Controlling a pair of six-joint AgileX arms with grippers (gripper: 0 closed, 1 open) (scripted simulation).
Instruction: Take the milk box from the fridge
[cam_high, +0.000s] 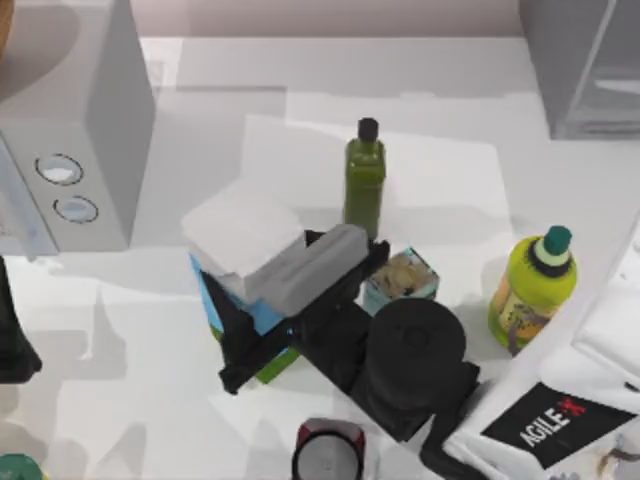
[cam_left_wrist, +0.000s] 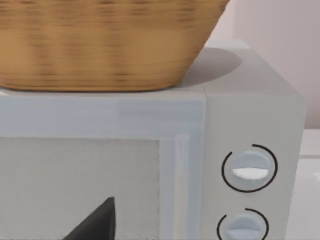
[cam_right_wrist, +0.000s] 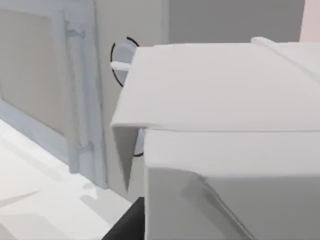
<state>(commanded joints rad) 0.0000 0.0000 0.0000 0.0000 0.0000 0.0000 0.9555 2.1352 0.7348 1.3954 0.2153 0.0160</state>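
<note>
Three views, each with different content. Top view: milk box (cam_high: 245, 262) sits centre-left of the frame, white top up, blue side and green lower edge showing beneath. Right gripper (cam_high: 262, 335) is on it; the black fingers (cam_high: 232, 325) straddle the carton's lower part and the grey wrist block lies across its top right, so it reads as clamped on the carton. Right arm runs in from the lower right corner of the frame, "AGILE" label visible. Fridge (cam_high: 585, 65) is in the upper right corner, well apart from the carton.

Also in the top view: green bottle (cam_high: 364, 178) just above and right of the carton, small teal box (cam_high: 400, 279) beside the arm, yellow-green bottle (cam_high: 531, 287) at right, a red-rimmed can (cam_high: 327, 452) at the bottom edge, and the grey box with two dials (cam_high: 70, 130) at upper left.

Right wrist view: carton's white top and gable fold seen close up, taking most of the frame from the centre rightward, with the dial box behind it at left.

Left wrist view: dial box front, both dials at lower right, a wicker basket (cam_left_wrist: 100, 42) standing on top of it. Dark wedge at the bottom edge; can't tell whether the left gripper is open or closed. Left arm (cam_high: 12, 335) is parked at the left edge of the top view.
</note>
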